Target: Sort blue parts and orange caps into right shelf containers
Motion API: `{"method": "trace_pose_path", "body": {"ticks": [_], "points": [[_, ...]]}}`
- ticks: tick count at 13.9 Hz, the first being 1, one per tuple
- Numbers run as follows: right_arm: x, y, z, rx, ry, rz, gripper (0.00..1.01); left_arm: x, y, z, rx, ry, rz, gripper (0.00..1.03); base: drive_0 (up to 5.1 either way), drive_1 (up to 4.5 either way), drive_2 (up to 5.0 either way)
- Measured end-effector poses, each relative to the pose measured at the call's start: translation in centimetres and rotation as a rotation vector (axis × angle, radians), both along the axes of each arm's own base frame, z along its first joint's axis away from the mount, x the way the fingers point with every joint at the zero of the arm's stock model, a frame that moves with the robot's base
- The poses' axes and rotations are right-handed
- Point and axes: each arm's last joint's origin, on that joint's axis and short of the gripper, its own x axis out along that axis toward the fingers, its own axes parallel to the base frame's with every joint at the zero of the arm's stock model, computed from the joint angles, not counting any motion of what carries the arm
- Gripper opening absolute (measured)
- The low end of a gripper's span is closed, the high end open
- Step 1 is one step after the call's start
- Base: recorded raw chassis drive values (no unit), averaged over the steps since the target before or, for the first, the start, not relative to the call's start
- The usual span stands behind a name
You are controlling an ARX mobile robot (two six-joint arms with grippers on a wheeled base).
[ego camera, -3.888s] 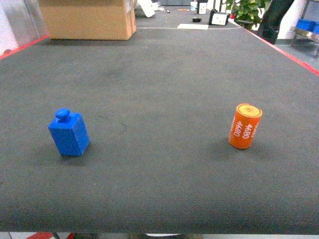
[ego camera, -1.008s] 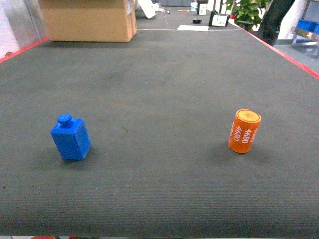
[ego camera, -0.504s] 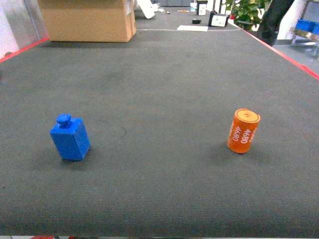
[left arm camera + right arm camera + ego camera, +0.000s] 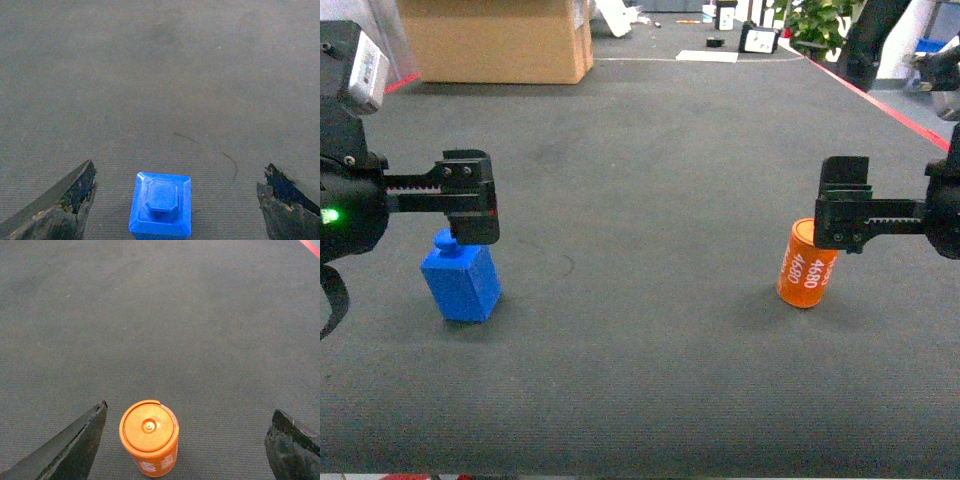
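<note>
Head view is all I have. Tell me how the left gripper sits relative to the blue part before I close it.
Observer: In the left wrist view the blue part stands between the two open fingers, left of centre, touching neither.
Operator: Give me the right side too.
Observer: The right wrist view shows the orange cap upright between open fingers, much nearer the finger on that view's left, apart from both.
Operator: Describe the tops; the grippers hide them here.
Observer: The blue part has a raised eight-sided knob; the orange cap's flat top has a small raised dot in the middle.
</note>
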Motion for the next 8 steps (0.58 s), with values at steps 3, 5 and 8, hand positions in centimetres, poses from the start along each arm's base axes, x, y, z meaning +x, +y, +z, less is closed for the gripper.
{"method": "trace_pose_path", "body": {"ticks": [3, 5, 8], "points": [[1.4, 0.6, -0.8, 0.010, 0.020, 0.006, 0.98, 1.1, 0.0, -1.6, -0.006, 0.049, 0.005, 0.98, 0.0, 0.00, 0.0], [2.0, 1.0, -1.5, 0.011, 0.038, 0.018, 0.98, 1.6, 0.2, -2.0, -0.008, 0.060, 0.014, 0.98, 0.0, 0.00, 0.0], [2.3, 1.3, -3.1, 0.007, 0.080, 0.025, 0.98, 2.0, 0.5, -3.1, -0.012, 0.090, 0.015, 0.98, 0.0, 0.00, 0.0]]}}
